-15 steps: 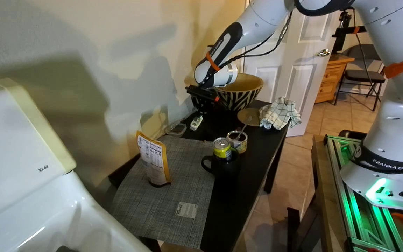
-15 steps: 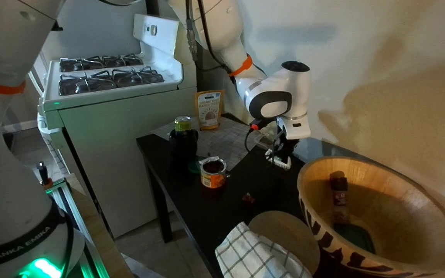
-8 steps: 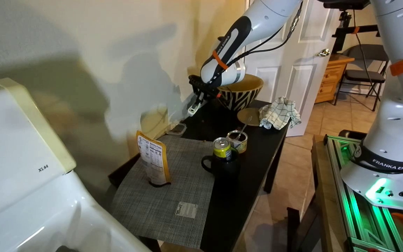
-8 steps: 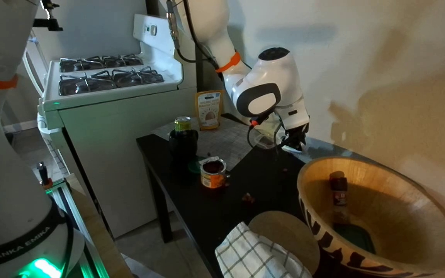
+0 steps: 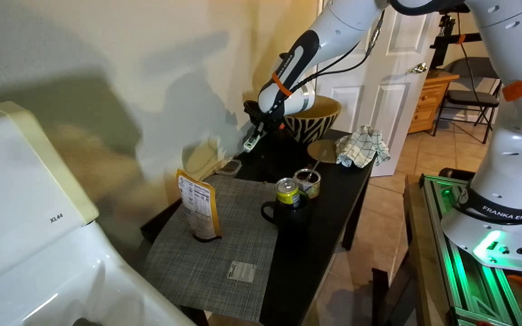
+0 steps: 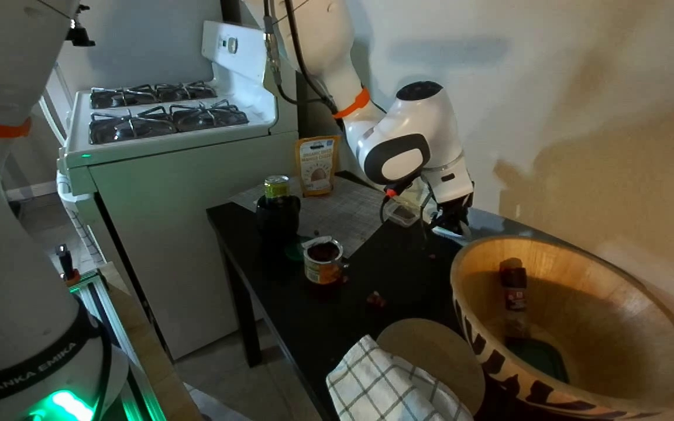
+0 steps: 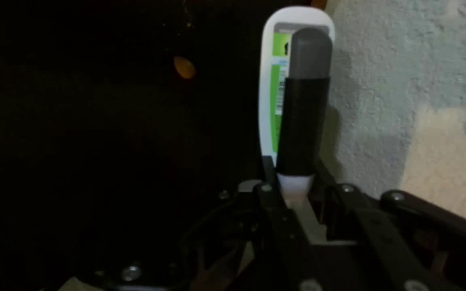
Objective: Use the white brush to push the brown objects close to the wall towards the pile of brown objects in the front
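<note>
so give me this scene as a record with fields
gripper: holds the white brush by its handle
brush position: alongside the cream wall, contact unclear
brown pile: on the black table
loose brown piece: apart from brush, on the side away from wall
black mug: holds a yellow-green drink can
mango pouch: upright on the gray placemat

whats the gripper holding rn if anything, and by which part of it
The gripper holds the white brush by its dark handle, close to the handle's end that lies lowest in the wrist view.
</note>
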Controlling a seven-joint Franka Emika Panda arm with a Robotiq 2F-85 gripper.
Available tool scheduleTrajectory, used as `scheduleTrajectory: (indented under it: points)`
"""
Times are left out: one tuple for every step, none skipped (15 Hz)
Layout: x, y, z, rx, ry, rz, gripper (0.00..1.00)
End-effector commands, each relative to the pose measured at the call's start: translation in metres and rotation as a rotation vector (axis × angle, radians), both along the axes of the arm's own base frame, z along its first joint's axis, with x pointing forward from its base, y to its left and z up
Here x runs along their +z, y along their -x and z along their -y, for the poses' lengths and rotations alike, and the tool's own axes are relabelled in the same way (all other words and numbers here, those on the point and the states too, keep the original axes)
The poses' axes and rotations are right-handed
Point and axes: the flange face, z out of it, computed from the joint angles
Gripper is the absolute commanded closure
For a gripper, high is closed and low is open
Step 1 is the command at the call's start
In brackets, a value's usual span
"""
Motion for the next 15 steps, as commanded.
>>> scheduleTrajectory:
  points:
    - [-0.017,-0.025,-0.011,0.011,-0.010,0.029,0.94]
    - [-0.021,-0.032,-0.016,0.024,-0.012,0.034,0.94]
    - [-0.024,-0.038,-0.021,0.034,-0.016,0.037,0.94]
    - [-0.027,-0.044,-0.026,0.043,-0.024,0.039,0.94]
    - [-0.031,-0.049,-0.031,0.049,-0.024,0.045,0.94]
    - [-0.034,-0.054,-0.035,0.053,-0.025,0.049,0.94]
    - [-0.039,-0.059,-0.038,0.054,-0.025,0.048,0.94]
    - [-0.043,-0.062,-0.039,0.052,-0.025,0.046,0.94]
    - [-0.047,-0.064,-0.037,0.047,-0.028,0.043,0.94]
    - [-0.051,-0.065,-0.036,0.042,-0.035,0.038,0.94]
    - [-0.055,-0.066,-0.035,0.037,-0.040,0.036,0.94]
    - [-0.057,-0.068,-0.033,0.035,-0.046,0.031,0.94]
    - [-0.061,-0.069,-0.032,0.030,-0.052,0.022,0.94]
    - [-0.064,-0.069,-0.031,0.027,-0.066,0.001,0.94]
    - [-0.063,-0.067,-0.030,0.028,-0.072,-0.030,0.94]
